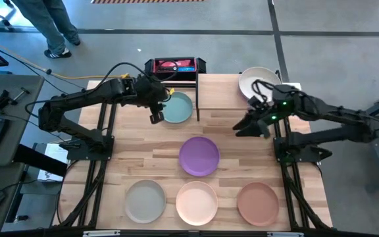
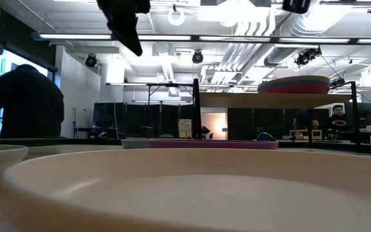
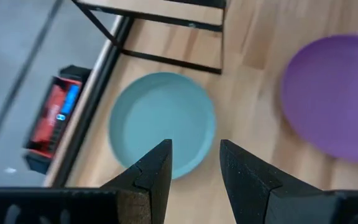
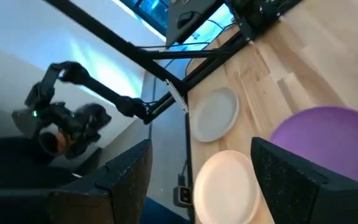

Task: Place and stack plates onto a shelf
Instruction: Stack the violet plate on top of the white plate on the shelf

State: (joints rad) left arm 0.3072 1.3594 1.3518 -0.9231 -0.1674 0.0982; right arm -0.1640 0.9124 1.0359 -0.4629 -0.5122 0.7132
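Observation:
The shelf (image 1: pixel 226 99) stands at the table's far right and carries a stack of plates (image 2: pixel 295 84) with the cream plate (image 1: pixel 258 82) on top. The pale teal plate (image 1: pixel 178 107) lies flat on the table left of the shelf. My left gripper (image 1: pixel 156 113) hovers open over the teal plate's (image 3: pixel 160 121) left edge without touching it. The purple plate (image 1: pixel 199 156) lies at mid-table. Grey-beige (image 1: pixel 145 201), peach (image 1: pixel 197 202) and terracotta (image 1: pixel 257 202) plates sit in a row along the near edge. My right gripper (image 1: pixel 242 127) is open and empty, raised near the shelf's near right corner.
A red-and-black device (image 1: pixel 175 66) sits just past the far edge behind the teal plate. The shelf's black posts (image 3: pixel 166 37) stand close to that plate. A person (image 1: pixel 51 26) stands beyond the table's far left. The purple plate lies between the teal plate and the near row.

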